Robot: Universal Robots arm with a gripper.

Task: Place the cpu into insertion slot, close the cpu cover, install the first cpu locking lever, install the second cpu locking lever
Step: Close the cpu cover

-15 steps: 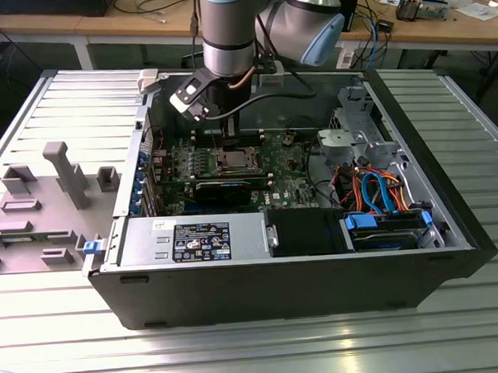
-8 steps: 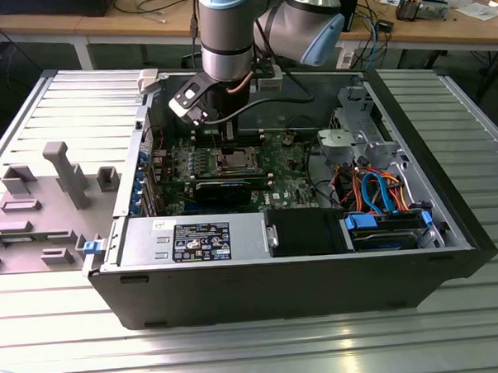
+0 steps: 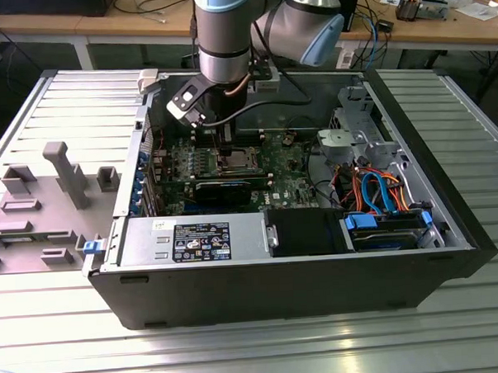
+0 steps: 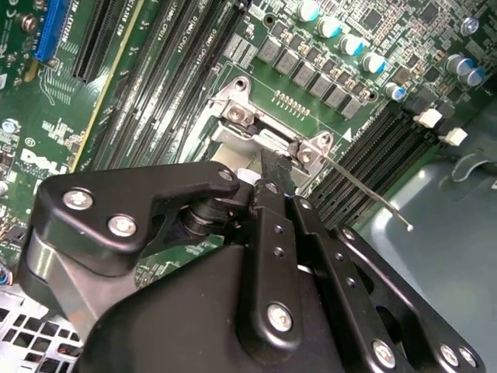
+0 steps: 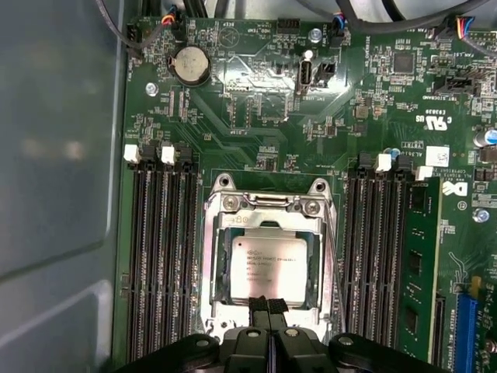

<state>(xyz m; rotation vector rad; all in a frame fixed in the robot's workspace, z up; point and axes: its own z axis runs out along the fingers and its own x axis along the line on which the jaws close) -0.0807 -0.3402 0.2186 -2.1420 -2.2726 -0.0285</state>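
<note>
In the first wrist view the cpu [image 5: 269, 266], a square silver-grey chip, lies flat in the insertion slot [image 3: 235, 161] on the green motherboard [image 5: 256, 101]. The cpu cover [image 5: 264, 223], a silver frame, lies down around the chip. My gripper [image 5: 268, 305] is shut, its two black fingertips pressed together at the near edge of the cpu and cover, with nothing seen between them. In the second wrist view a finger [image 4: 273, 175] reaches down to the socket's hinge end. A thin wire locking lever [image 4: 365, 190] sticks out sideways from the socket, away from the board.
Black memory slots [image 5: 159, 256] flank the socket on both sides [image 5: 380, 249]. A long black card [image 3: 223, 190] sits just in front of the socket in the exterior view. The case wall [image 5: 54, 194], drive cage [image 3: 358, 136] and cable bundle [image 3: 373, 189] lie around the board.
</note>
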